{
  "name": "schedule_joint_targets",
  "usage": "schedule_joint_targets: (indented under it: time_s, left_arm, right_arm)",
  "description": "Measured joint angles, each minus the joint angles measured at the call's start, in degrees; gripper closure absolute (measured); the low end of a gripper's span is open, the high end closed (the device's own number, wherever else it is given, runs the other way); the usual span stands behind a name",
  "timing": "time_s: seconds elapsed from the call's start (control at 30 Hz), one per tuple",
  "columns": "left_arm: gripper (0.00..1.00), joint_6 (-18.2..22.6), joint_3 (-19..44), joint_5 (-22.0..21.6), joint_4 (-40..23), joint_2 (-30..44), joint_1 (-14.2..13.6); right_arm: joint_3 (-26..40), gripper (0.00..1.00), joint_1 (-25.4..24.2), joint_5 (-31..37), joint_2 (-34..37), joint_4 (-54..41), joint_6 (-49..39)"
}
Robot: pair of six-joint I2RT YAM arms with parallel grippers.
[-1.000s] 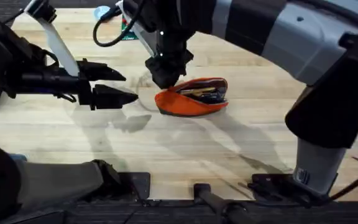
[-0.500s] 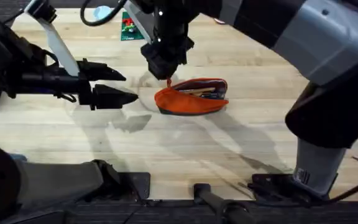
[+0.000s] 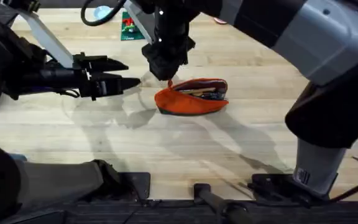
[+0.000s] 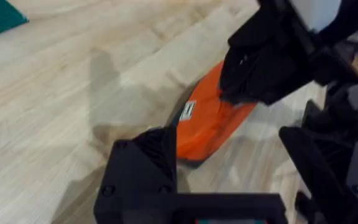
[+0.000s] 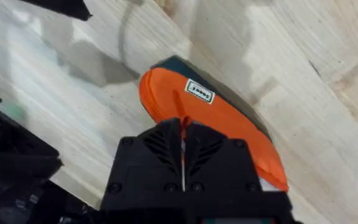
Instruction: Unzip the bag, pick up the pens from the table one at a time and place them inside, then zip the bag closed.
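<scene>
Pens are in, time to zip

The right claw (image 3: 168, 70) pinches the pull tab of the long orange cloth bag (image 3: 191, 98) on the pale wooden counter (image 3: 185, 149); the left claw (image 3: 122, 74), fully open and empty, has moved closer.

a green card (image 3: 127, 28) and a light blue object (image 3: 102, 12) lie at the far edge.

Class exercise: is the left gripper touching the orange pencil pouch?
Apart. The overhead view shows bare table between the left gripper and the orange pencil pouch.
</scene>
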Motion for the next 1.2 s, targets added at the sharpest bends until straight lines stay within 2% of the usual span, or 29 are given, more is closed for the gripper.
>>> schedule_joint_targets:
  time_s: [0.17, 0.4, 0.5, 0.63, 0.93, 1.2]
  left_arm:
    - [0.006, -0.7, 0.0, 3.2, 0.3, 0.0, 0.0]
    - [0.006, -1.0, 0.0, 4.5, 0.6, 0.0, 0.0]
    - [0.004, -1.0, 0.0, 4.2, 0.7, 0.0, 0.0]
    - [0.029, -0.8, 0.0, 1.7, 0.6, 0.0, 0.0]
    - [0.006, 6.4, -0.8, -0.1, 0.6, 0.3, 0.0]
    - [0.008, 12.1, -0.8, 0.0, 0.6, 6.1, -0.1]
  right_arm:
    - [0.0, 0.971, 0.0, 0.0, 0.0, -0.5, 0.0]
    - [0.0, 0.971, 0.0, 0.0, 0.0, -0.6, 0.0]
    - [0.0, 0.971, 0.0, 0.0, 0.0, -0.5, 0.0]
    - [0.0, 0.971, 0.0, 0.0, 0.0, -0.5, 0.0]
    - [0.0, 0.971, -0.1, 0.0, 0.0, -0.5, 0.0]
    - [0.0, 0.97, -0.1, 0.0, 0.0, -0.5, 0.0]
